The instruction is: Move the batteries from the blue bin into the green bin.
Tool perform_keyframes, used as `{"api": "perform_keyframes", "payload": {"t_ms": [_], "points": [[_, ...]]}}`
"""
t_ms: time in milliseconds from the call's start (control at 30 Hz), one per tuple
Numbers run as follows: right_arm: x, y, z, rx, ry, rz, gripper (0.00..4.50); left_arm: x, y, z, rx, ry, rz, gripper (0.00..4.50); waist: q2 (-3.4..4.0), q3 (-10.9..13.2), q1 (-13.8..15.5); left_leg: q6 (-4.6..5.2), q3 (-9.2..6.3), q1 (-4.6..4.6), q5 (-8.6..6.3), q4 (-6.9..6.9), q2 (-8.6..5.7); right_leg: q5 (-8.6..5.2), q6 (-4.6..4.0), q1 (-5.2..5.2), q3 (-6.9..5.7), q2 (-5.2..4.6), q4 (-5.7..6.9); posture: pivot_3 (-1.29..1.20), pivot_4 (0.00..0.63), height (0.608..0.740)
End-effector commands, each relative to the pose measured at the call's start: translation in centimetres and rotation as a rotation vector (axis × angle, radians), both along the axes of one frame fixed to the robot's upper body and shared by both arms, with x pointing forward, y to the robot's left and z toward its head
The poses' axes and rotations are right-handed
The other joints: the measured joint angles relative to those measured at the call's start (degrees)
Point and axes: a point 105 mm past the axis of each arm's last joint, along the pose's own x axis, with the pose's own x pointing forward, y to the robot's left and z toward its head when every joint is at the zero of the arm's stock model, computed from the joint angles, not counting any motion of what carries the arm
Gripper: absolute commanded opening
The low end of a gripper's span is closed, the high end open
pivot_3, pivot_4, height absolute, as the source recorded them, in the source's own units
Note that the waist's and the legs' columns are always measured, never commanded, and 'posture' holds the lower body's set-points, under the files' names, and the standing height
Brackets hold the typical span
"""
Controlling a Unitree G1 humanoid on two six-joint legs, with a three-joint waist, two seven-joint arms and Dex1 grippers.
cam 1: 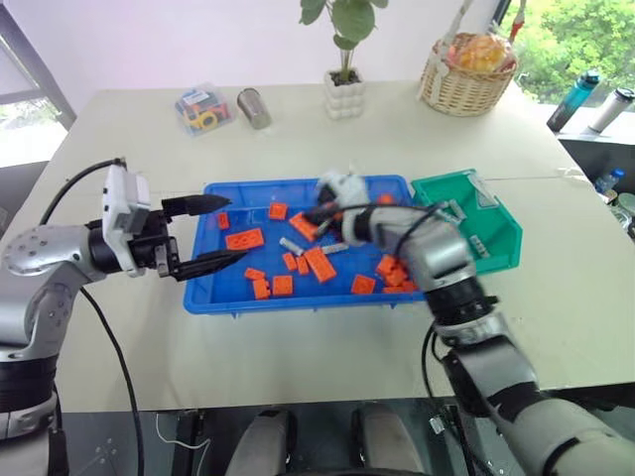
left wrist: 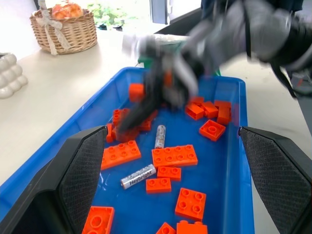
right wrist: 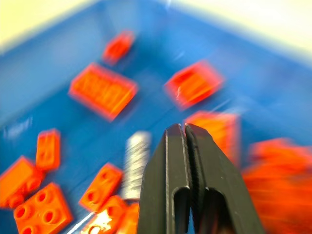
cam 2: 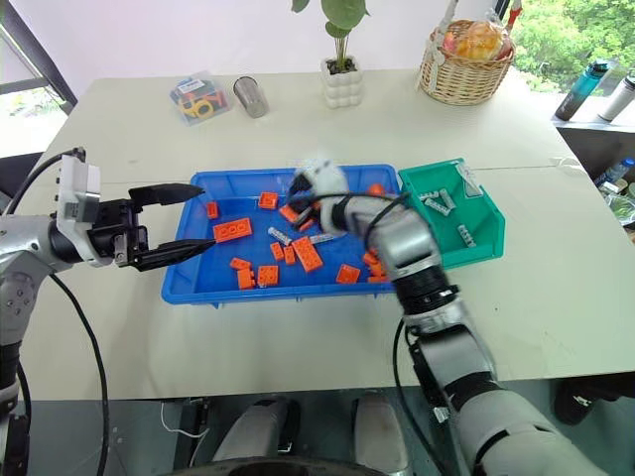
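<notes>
Right gripper (right wrist: 184,127) was moving fast over the middle of the blue bin (cam 1: 228,297), fingers pressed together tip to tip. In the right wrist view I could see no battery between them; one battery (right wrist: 135,163) lay on the bin floor just beside and beneath the tips. My reading: the grab closed on nothing, so this pick needs redoing.

Left gripper (cam 1: 203,233) hung released, fingers spread wide, at the blue bin's left edge, level and idle.

Batteries left in the blue bin: two clear in the left wrist view, the upright-lying battery (left wrist: 159,136) among the orange bricks (left wrist: 174,156), and a labelled battery (left wrist: 138,176) nearer the left gripper. The green bin (cam 1: 496,238) stood touching the blue bin's right end, with at least a few batteries (cam 2: 437,201) already in it.

Notes for the retry, as judgement:
- Open wide before descending.
- Straddle the battery across its thin axis, not along it.
- Pick the one clear of bricks first, since bricks crowding the fingers could deflect them.
- Lift slowly and confirm hold in the wrist view before crossing to green.
</notes>
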Motion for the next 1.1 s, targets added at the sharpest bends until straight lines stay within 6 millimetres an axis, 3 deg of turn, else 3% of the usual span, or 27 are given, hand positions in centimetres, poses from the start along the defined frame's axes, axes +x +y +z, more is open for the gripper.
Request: {"api": "perform_keyframes", "payload": {"t_ms": [33,100,133,200,300,433,567,767,1100], "points": [[-1.4,-2.2,3.8,0.062,-0.059,0.002,0.09,0.0,0.1,0.6,0.009,-0.026,-0.004,4.50,0.00,0.0,-0.1,0.00,0.00,0.00,0.00,0.00,0.00,0.00,0.00,0.01,0.00,0.00,0.00,0.00,0.150,0.737],[-1.8,-1.9,3.3,0.061,-0.033,0.017,0.09,0.2,0.1,0.7,0.007,-0.029,-0.005,4.50,-0.01,0.0,-0.3,0.00,0.03,0.02,0.00,-0.03,0.01,0.00,0.00,0.00,0.01,-0.01,0.00,0.00,0.150,0.737],[-2.2,-1.1,2.6,0.054,-0.012,0.042,0.33,0.4,0.0,0.7,0.004,-0.031,-0.006,4.50,-0.02,0.0,-0.3,0.00,0.04,0.03,0.00,-0.03,0.04,0.00,0.00,-0.05,0.03,-0.01,0.00,0.00,0.150,0.737],[-2.4,0.3,1.1,0.013,-0.006,0.063,0.85,0.5,-0.1,0.8,0.002,-0.034,-0.009,4.50,-0.02,0.0,-0.5,0.00,-0.01,0.07,0.00,-0.08,0.06,0.00,0.00,-0.10,0.10,0.00,-0.01,0.00,0.150,0.737],[-2.8,2.5,-0.4,-0.031,-0.013,0.114,2.16,0.5,-0.2,0.9,0.002,-0.033,-0.016,4.50,-0.02,0.0,-0.8,0.00,0.06,0.07,0.00,-0.01,0.03,0.00,0.00,-0.40,0.33,0.00,0.12,0.00,0.150,0.737],[-3.1,5.3,-2.2,-0.037,0.016,0.165,2.16,0.3,-0.1,0.8,0.015,-0.027,-0.021,4.50,-0.02,0.0,-0.8,0.00,0.06,0.05,0.00,0.01,-0.03,0.00,0.00,-0.55,0.38,0.01,0.23,0.00,0.150,0.737],[-2.9,6.6,-4.5,-0.096,0.025,0.194,2.16,-0.1,0.1,0.9,0.020,-0.023,-0.018,4.50,-0.03,0.0,-0.6,0.00,0.04,0.05,0.00,0.02,-0.08,0.00,0.01,-0.57,0.38,0.01,0.22,0.00,0.150,0.737],[-2.4,7.1,-6.9,-0.154,0.037,0.208,2.16,-0.4,0.1,0.7,0.020,-0.018,-0.005,4.50,-0.03,0.0,-0.5,0.00,0.03,0.05,0.00,0.02,-0.10,0.01,0.00,-0.58,0.38,0.01,0.20,0.00,0.150,0.737],[-1.9,7.7,-8.3,-0.167,0.050,0.220,2.16,-0.8,0.2,0.6,0.011,-0.017,0.008,4.50,-0.03,0.0,-0.9,-0.01,0.03,0.06,0.00,0.02,-0.09,0.00,0.01,-0.59,0.39,0.01,0.20,0.00,0.150,0.737]]}}
